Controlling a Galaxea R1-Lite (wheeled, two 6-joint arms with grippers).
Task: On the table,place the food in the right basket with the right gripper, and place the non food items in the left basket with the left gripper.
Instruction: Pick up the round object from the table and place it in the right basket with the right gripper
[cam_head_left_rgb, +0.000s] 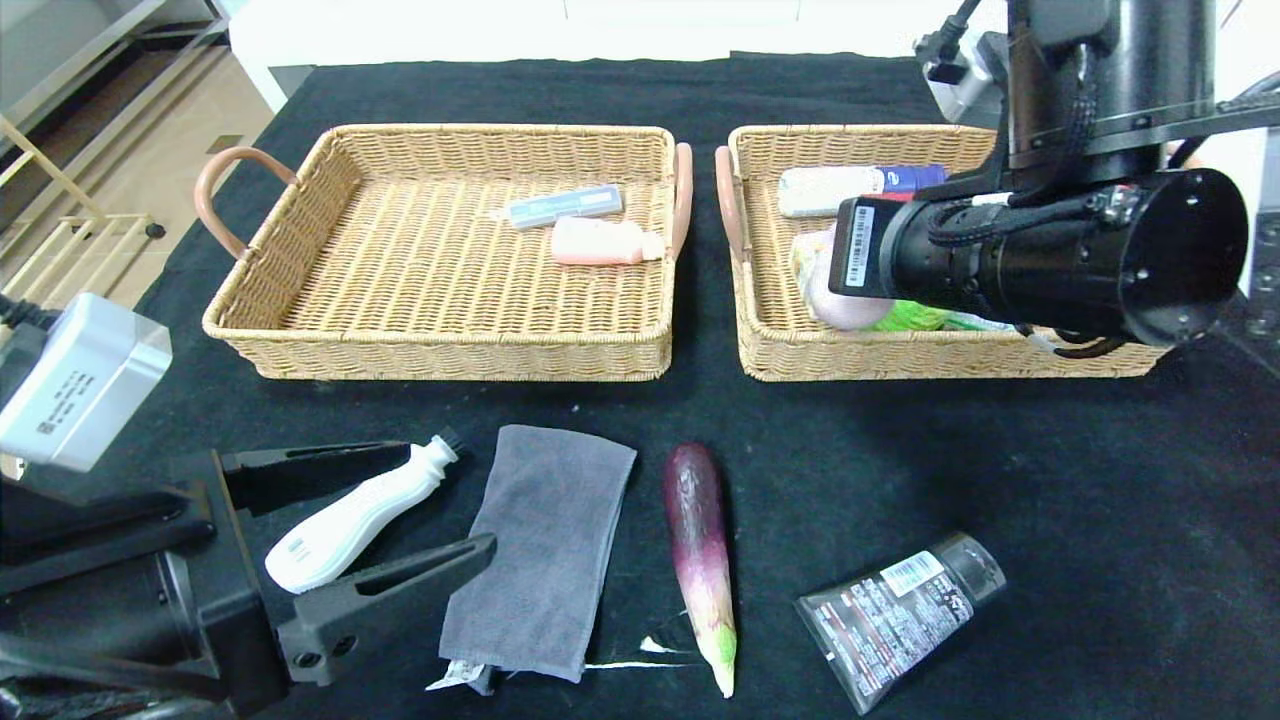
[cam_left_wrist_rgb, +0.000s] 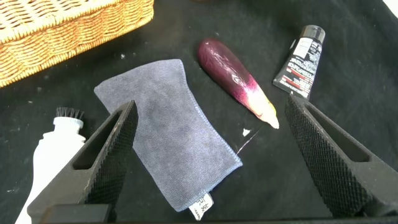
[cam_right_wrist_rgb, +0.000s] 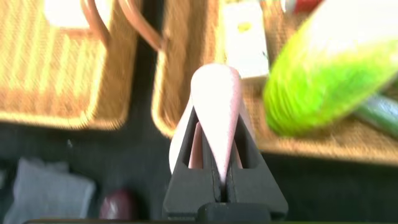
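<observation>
Head view looks down on table (cam_head_left_rgb: 1100, 480). Left wrist view close over cloth (cam_left_wrist_rgb: 168, 149); right wrist near right basket (cam_right_wrist_rgb: 186, 74). All share eggplant (cam_head_left_rgb: 700, 560).

Both baskets (cam_head_left_rgb: 450, 350) are rough woven wicker; the table cover (cam_head_left_rgb: 1100, 500) is matt black cloth. The towel (cam_head_left_rgb: 545, 550) is soft grey fabric; the eggplant (cam_head_left_rgb: 697, 540) glossy; the brush (cam_head_left_rgb: 350, 520) smooth white plastic.

This is looking like a lab or test room staged for sorting: a black cloth-draped desk (cam_head_left_rgb: 1100, 480) is carrying two woven wicker baskets (cam_head_left_rgb: 450, 350), while pale wood flooring (cam_head_left_rgb: 150, 150) and a metal shelf frame (cam_head_left_rgb: 60, 60) are showing alongside.
</observation>
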